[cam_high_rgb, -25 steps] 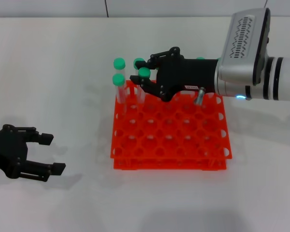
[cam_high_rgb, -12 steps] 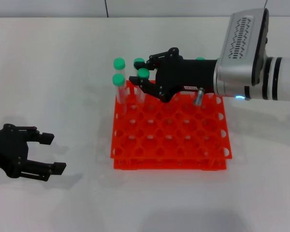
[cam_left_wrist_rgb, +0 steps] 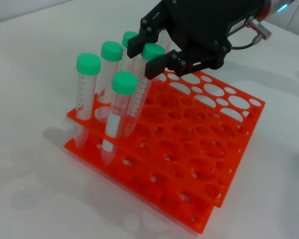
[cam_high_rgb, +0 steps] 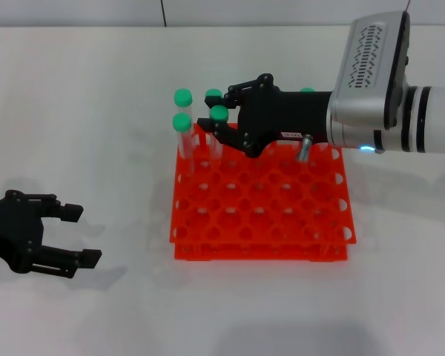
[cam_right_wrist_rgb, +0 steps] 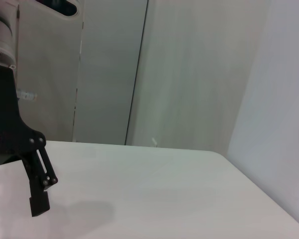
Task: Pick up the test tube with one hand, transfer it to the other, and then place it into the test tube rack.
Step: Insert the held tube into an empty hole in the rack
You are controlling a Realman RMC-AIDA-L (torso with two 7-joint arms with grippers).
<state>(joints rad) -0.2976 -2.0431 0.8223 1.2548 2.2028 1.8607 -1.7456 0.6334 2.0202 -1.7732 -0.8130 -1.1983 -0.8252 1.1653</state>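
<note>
The orange-red test tube rack (cam_high_rgb: 267, 215) (cam_left_wrist_rgb: 199, 164) stands mid-table. My right gripper (cam_high_rgb: 219, 110) (cam_left_wrist_rgb: 148, 56), black with a small white label, reaches in from the right over the rack's far left corner. It is shut on the test tube (cam_high_rgb: 219, 113) (cam_left_wrist_rgb: 152, 52) just under its green cap. The tube stands upright with its lower end down in the rack's holes. My left gripper (cam_high_rgb: 85, 235) hovers open and empty above the table, near left, well apart from the rack.
Four more green-capped tubes (cam_high_rgb: 182, 97) (cam_left_wrist_rgb: 88, 62) stand in the rack's far left holes, close around the held one. Another green cap (cam_high_rgb: 307, 91) peeks out behind the right gripper's body. A metal plug with cable (cam_high_rgb: 305, 147) hangs under the right wrist, just above the rack.
The right gripper and its tube have edged very slightly left. The left arm has not moved.
</note>
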